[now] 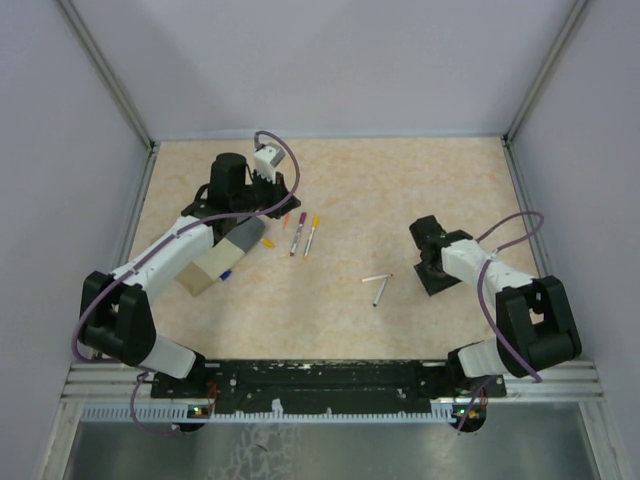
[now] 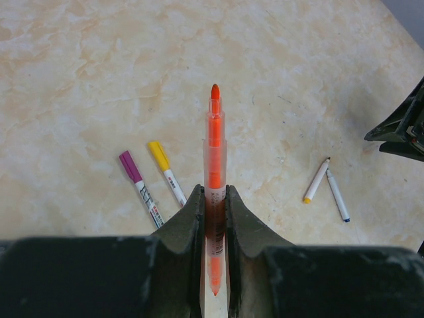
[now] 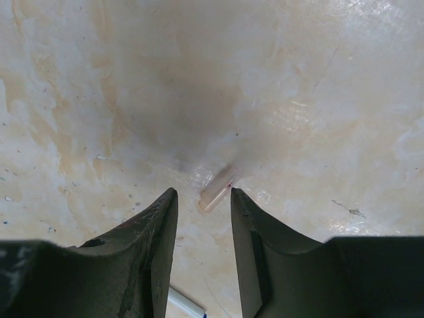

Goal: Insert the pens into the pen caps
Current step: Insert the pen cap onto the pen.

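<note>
My left gripper (image 2: 213, 192) is shut on an orange pen (image 2: 214, 142), whose bare orange tip points away from me above the table. In the top view this gripper (image 1: 275, 203) is at the back left. A magenta-capped pen (image 2: 139, 187) and a yellow-capped pen (image 2: 166, 172) lie side by side to its right. Two thin white pens, one yellow-tipped (image 2: 317, 180) and one blue-tipped (image 2: 338, 196), lie at mid-table (image 1: 378, 284). My right gripper (image 3: 204, 192) is open, low over the table. A small translucent cap (image 3: 215, 191) lies between its fingertips, close to the right one.
A beige box with a grey lid (image 1: 218, 260) lies by the left arm, with a small orange piece (image 1: 268, 243) and a blue piece (image 1: 226, 273) beside it. The right arm (image 2: 404, 126) shows at the edge of the left wrist view. Walls enclose the table.
</note>
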`<state>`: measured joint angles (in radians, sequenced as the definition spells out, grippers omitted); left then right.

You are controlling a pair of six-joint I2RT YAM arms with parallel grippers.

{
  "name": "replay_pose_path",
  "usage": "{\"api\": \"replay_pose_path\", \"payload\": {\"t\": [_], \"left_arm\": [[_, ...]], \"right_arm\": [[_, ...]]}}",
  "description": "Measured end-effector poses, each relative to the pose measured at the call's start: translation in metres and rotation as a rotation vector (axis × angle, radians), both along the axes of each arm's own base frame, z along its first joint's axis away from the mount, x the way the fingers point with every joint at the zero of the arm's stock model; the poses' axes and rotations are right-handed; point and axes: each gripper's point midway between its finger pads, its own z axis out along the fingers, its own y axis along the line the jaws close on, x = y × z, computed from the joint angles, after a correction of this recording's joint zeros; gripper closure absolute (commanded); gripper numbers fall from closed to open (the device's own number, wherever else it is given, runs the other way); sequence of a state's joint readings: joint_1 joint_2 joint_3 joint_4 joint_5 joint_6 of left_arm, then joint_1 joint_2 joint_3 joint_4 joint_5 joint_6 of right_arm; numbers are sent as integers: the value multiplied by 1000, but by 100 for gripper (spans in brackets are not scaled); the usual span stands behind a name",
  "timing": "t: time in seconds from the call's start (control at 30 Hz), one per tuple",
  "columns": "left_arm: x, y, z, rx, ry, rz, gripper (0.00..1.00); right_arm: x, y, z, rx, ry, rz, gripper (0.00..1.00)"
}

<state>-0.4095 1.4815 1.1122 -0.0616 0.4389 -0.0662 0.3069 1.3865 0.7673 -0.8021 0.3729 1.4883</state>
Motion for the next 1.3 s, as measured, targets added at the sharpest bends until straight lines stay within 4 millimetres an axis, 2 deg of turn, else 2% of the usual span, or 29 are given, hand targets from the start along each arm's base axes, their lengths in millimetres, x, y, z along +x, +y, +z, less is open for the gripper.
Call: {"api": "replay_pose_path", "payload": {"t": [0.5,0.87,1.0,1.3], "left_arm": [[-1,0,-1,4,5,-1,100],[-1,1,-2,6,6,-2,100],[-1,1,-2,7,7,-2,100],[-2,1,-4,12,12,-3,100]], "right_arm": [[-1,-1,-10,-4,24,-4,72],[-5,-2,-14,-19,50,34,86],[-1,-2,-14,-31,48,118,87],[32,6,-11,-93,20,484,88]]}}
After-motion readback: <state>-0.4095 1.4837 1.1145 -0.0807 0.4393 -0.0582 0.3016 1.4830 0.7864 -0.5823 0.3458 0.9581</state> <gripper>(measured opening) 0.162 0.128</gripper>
